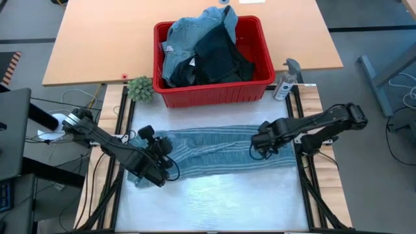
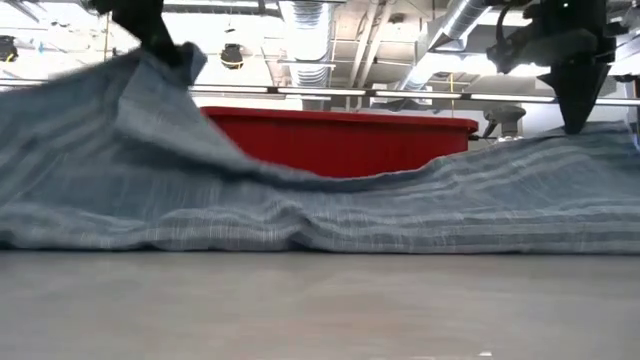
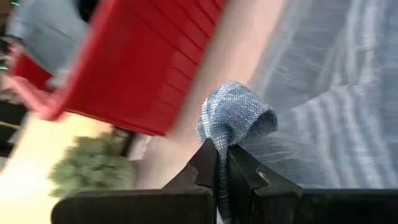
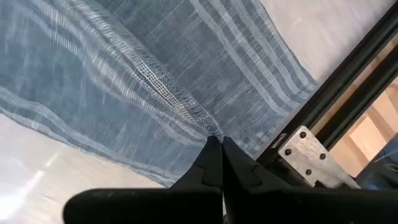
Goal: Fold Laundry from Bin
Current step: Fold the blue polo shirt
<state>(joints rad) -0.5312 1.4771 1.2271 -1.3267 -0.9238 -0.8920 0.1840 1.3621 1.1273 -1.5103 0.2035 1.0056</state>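
While most of the laundry was still heaped in the bin, one garment, the blue-grey white-striped shirt, lay spread across the white surface just in front of it. In the high view the bin stood at about twelve o'clock from the middle of the surface, holding light blue denim-like pieces and dark cloth piled above its rim. The shirt ran as a long band from nine o'clock to three o'clock, wrinkled and not yet folded.

The left end effector was at the shirt's nine o'clock end, and its wrist view showed the fingers closed on a bunched tuck of the cloth. In the low view that end of the shirt was drawn up off the surface into a slope. The right end effector was at the three o'clock end, fingers pressed together on a pinch of fabric near a seam, with that side lying lower.

By my judgement the task was at an early stage: one piece was out and being pulled flat between the two arms, no fold had been made in it, and no finished pile showed anywhere. The rest of the garments in the bin remained to be taken out and folded.

A small green plant and a spray bottle stood beside the bin, at its ten and two o'clock corners of the surface.
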